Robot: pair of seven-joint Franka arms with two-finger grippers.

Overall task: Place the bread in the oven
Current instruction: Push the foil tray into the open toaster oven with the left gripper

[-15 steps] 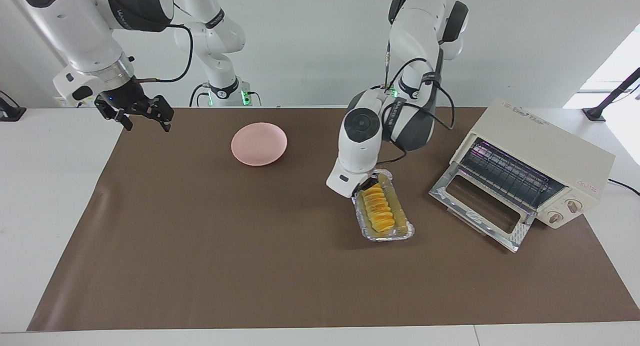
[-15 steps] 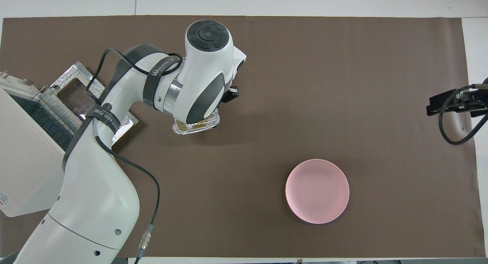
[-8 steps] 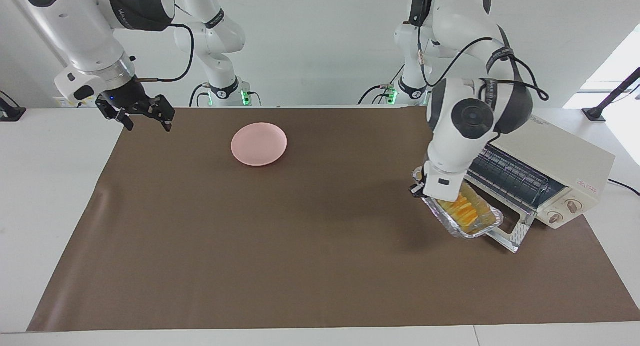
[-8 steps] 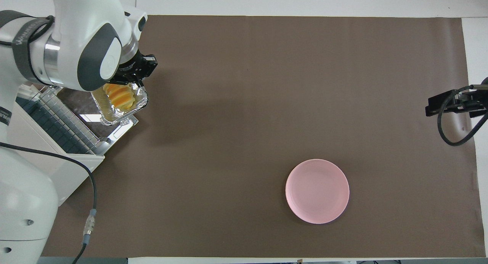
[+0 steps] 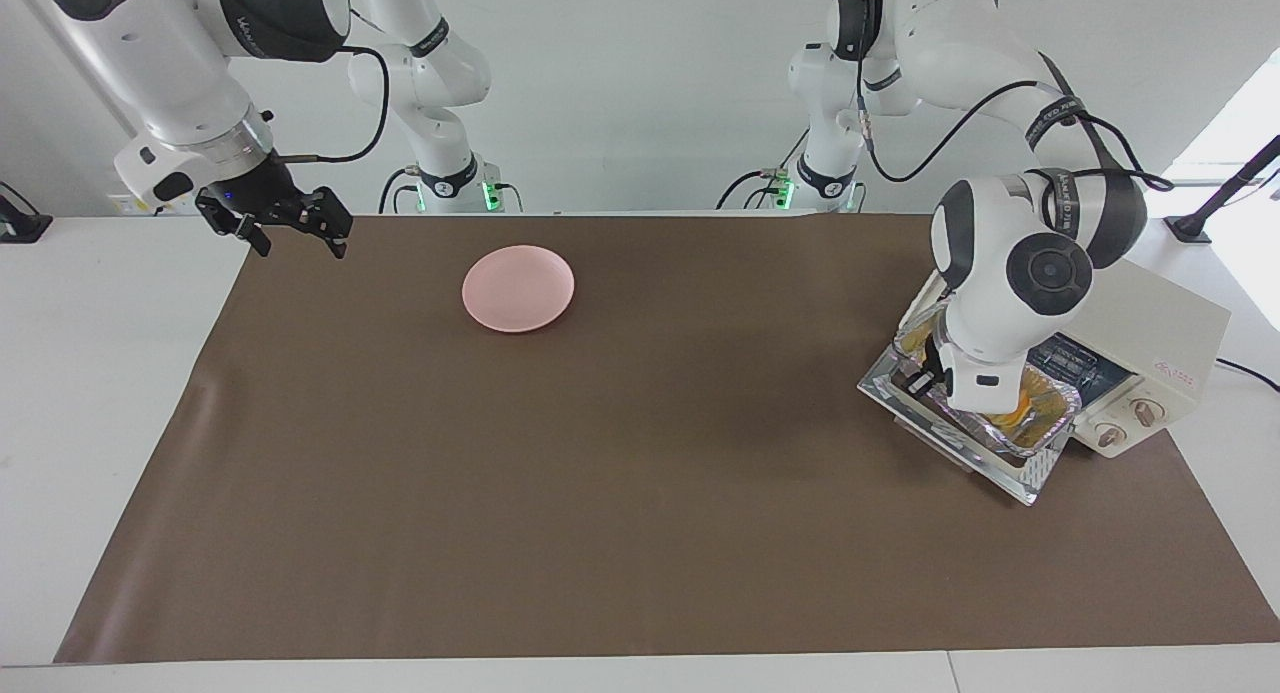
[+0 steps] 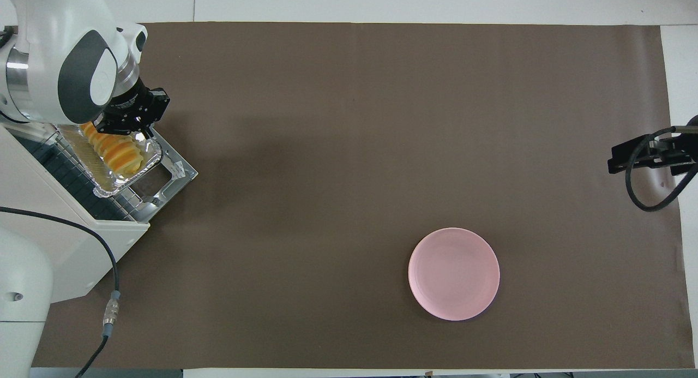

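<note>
Overhead view, pink plate (image 6: 453, 273) well apart from oven (image 6: 49, 214), brown mat (image 6: 381, 121)

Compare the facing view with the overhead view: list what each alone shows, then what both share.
Only the facing view shows the oven's two knobs and both arms up to their bases; there the left arm's wrist hides most of the bread.

Only the overhead view shows the bread's ridged top plainly, lying in the foil tray, with the left claw at the tray's end away from the oven.

Both show the oven with its door dropped open, the tray over door and rack, the pink plate, the brown mat, and the right claw waiting over the mat's edge.
</note>
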